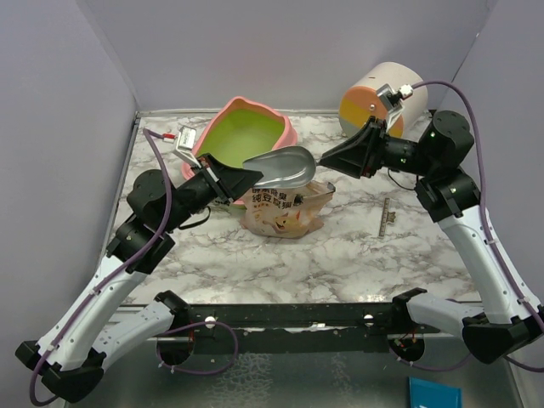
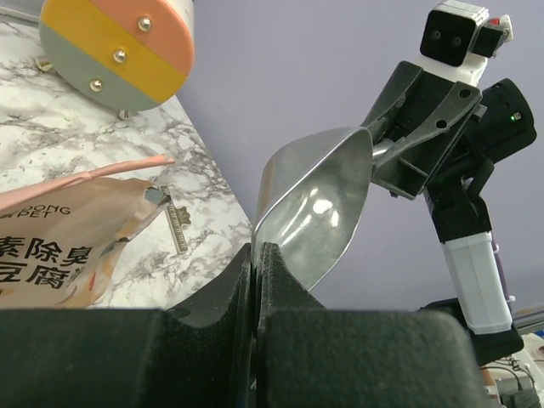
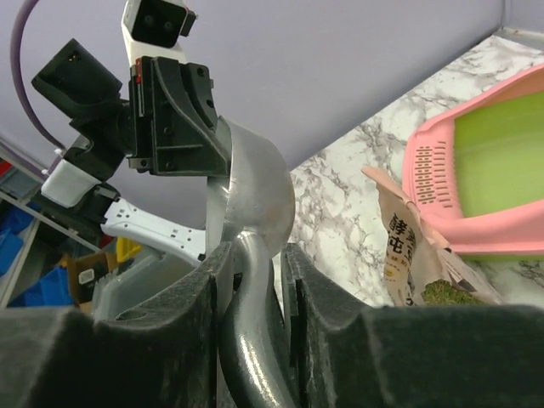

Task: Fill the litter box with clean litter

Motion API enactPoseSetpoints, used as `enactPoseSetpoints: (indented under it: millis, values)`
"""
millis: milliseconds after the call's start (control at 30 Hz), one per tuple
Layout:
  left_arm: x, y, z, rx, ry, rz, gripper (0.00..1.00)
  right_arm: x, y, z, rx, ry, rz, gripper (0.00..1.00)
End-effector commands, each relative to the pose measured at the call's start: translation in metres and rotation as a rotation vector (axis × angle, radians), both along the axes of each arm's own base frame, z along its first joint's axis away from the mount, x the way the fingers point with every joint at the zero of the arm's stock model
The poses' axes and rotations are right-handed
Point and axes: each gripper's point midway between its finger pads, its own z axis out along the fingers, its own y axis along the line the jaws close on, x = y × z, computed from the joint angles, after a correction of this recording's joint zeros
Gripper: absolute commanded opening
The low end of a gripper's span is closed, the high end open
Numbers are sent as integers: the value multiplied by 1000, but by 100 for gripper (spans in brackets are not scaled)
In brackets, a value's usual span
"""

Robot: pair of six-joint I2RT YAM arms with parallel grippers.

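**A:** Two tools meet on one grey scoop (image 1: 285, 166) mid-frame from above. What do the wrist views add?

**B:** The left wrist view shows the left tool (image 2: 256, 253) pressed together on the scoop's thin rim, and the bowl is shiny bare metal. The right wrist view shows the right tool (image 3: 255, 255) pinching the handle between both fingers.

**A:** Containers, left to right?

**B:** From above, the litter box (image 1: 246, 136) sits upper left of centre on the table (image 1: 340, 246), its lime-green floor showing. The pouch (image 1: 285, 212) lies just beside it, under the scoop. Only the right wrist view shows the clean litter (image 3: 446, 293), at the pouch's mouth. The drawer cabinet (image 1: 378, 98) stands upper right.
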Motion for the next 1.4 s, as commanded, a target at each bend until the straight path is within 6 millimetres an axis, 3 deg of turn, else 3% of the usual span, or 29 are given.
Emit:
enactPoseSetpoints:
  millis: [0, 100, 267, 433, 633, 733, 867, 1000, 1233, 1367]
  values:
    - [-8, 5, 17, -22, -49, -4, 0, -5, -4, 15, 11, -52, -8, 16]
    - [-6, 5, 16, -20, -45, 3, 0, -10, -2, 12, 5, -38, 29, 2]
    - [-1, 3, 13, -7, -42, 12, 1, -13, -3, 9, -14, -18, 33, 1]
    - [7, 6, 6, 93, -89, 41, 41, -5, -12, 5, -63, 5, -66, 1]
    - [29, 35, -17, 483, -278, 149, 56, 22, -45, 4, -197, -12, -355, 1]
    - [40, 35, -32, 637, -349, 119, 62, 39, -69, -5, -310, -8, -506, 1]
    - [56, 19, -66, 826, -377, -19, 65, 52, -91, -28, -468, 44, -609, 1]
    - [79, 11, -104, 992, -391, -108, 65, 56, -96, -50, -579, 101, -593, 1]
    - [99, -3, -114, 1050, -495, -153, 65, 59, -104, -62, -636, 142, -624, 1]
    - [106, -5, -120, 1078, -522, -158, 63, 55, -97, -79, -661, 174, -560, 1]
